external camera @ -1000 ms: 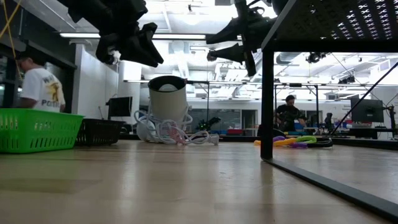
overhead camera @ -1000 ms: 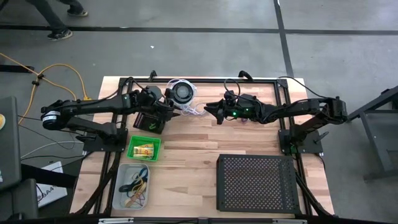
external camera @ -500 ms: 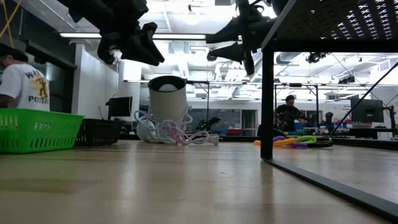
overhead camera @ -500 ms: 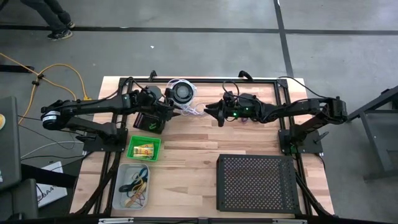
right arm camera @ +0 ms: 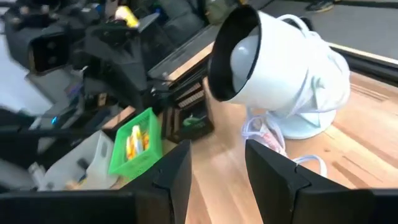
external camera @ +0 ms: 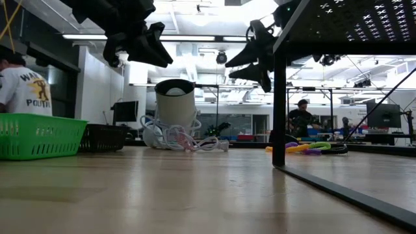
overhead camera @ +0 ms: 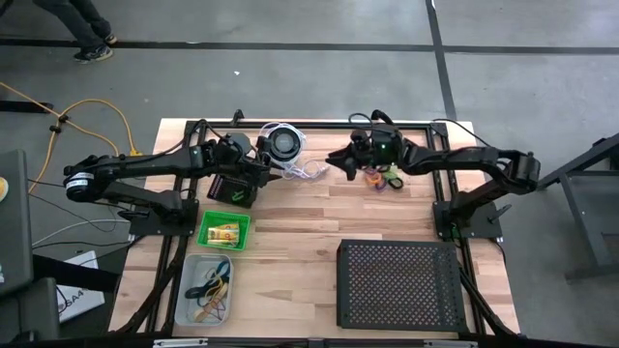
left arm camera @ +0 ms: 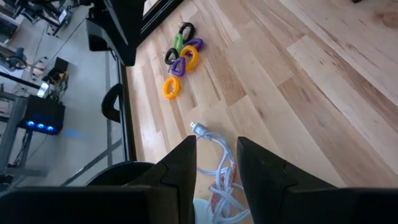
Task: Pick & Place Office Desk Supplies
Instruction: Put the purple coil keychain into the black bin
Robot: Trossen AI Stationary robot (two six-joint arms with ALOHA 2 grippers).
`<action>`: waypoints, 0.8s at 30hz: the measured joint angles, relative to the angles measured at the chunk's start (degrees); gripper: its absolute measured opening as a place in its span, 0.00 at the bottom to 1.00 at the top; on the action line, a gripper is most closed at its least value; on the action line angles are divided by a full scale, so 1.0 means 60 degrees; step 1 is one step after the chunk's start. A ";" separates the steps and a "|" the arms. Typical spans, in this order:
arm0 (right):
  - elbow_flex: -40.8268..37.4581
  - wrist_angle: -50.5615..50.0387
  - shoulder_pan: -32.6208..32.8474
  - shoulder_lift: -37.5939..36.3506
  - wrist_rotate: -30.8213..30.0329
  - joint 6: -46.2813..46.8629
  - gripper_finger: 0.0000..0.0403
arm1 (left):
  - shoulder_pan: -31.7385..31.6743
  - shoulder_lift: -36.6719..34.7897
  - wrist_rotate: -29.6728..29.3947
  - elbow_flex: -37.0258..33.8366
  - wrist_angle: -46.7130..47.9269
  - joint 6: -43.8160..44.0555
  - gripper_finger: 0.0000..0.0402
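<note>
Table: light wooden plank tabletop inside a dark metal frame.
Lamp: white round-headed desk lamp at the far edge, centre-left; its white coiled cord lies just right of it.
Tray: large black perforated metal tray at the near right.
Bins: small black mesh basket left of the lamp; green plastic basket nearer; clear plastic tub nearest.
Floor: grey concrete with an orange cable at far left.
Person: feet at the far left edge.

From overhead, the loose bands in the clear plastic bin are too small to tell apart; the small coloured plastic rings sit partly under the right arm, and a person is cut off at the low view's edge
</note>
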State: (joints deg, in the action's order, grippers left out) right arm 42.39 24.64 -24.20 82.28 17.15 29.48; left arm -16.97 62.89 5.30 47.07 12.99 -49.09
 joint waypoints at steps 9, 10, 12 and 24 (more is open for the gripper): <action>0.1368 -0.3669 -0.1073 0.0000 0.1191 -0.1597 0.34 | 0.0000 0.0000 0.0007 0.0000 -0.0004 0.0160 0.27; 0.1729 -0.4547 -0.1106 0.0000 0.0832 -0.2044 0.34 | 0.0000 0.0000 0.0007 0.0000 -0.0002 0.0223 0.27; 0.2400 -0.6146 -0.1060 0.0000 -0.0307 -0.2988 0.34 | 0.0001 0.0000 0.0007 0.0000 -0.0004 0.0234 0.27; 0.3067 -0.9815 -0.0589 -0.0003 -0.4340 -0.4410 0.34 | 0.0000 0.0000 0.0007 0.0004 -0.0004 0.0260 0.27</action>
State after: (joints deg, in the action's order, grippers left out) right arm 60.80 -34.26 -27.73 82.26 -8.89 3.02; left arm -16.97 62.89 5.34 47.09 12.97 -47.53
